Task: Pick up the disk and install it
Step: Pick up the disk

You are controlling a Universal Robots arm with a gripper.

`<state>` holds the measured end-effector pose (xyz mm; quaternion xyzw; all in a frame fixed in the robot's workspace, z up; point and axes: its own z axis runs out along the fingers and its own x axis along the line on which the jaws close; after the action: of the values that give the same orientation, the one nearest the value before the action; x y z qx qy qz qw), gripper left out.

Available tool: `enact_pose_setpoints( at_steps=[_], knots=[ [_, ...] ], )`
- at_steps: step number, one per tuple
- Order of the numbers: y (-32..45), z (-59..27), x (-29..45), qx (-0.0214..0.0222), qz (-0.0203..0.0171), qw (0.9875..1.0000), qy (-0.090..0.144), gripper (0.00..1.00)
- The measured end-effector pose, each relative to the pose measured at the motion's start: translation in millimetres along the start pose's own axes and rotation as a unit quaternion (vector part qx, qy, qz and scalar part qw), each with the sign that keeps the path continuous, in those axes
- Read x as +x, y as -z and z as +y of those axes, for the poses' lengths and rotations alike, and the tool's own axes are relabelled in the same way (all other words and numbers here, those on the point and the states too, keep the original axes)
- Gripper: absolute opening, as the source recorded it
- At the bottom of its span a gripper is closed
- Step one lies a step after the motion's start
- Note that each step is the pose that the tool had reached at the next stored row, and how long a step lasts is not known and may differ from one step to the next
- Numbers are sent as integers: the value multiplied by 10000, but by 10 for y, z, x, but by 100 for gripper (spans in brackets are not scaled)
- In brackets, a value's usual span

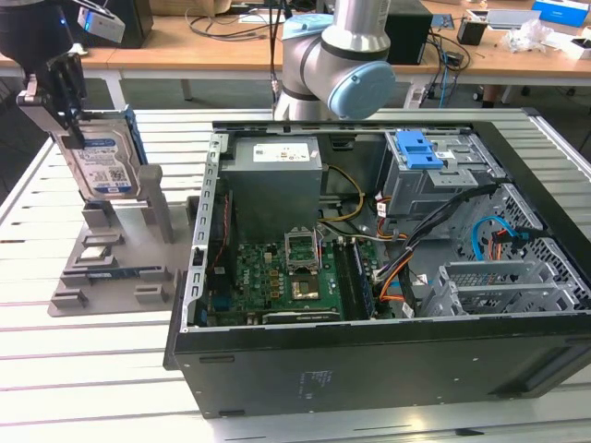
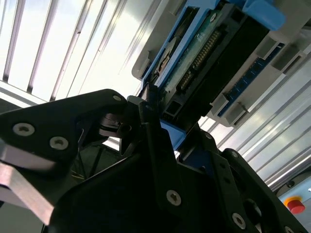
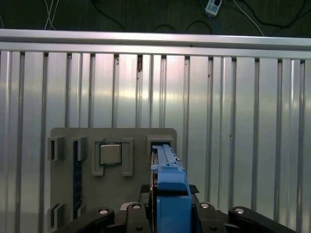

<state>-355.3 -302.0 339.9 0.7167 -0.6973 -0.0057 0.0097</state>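
The pincer point(image 1: 66, 125) is clamped on the top edge of the disk point(image 1: 103, 159), which hangs upright directly beneath it, long axis vertical, at the grey holder point(image 1: 111, 268) (the open computer case point(image 1: 369, 360) lies toward the exterior view's right).

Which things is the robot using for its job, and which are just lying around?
For the job:
- the disk, held by the gripper
- the grey holder below it
- the open computer case
- the drive cage inside the case

Just lying about:
- the chip in the holder
- the blue box on the desk behind
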Motion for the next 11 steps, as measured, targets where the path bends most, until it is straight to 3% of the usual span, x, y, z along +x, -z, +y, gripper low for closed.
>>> enact_pose_setpoints(
  at_steps=[11],
  knots=[
    [43, 1, 0, -2, 1, 10000, 0, 36]
  ],
)
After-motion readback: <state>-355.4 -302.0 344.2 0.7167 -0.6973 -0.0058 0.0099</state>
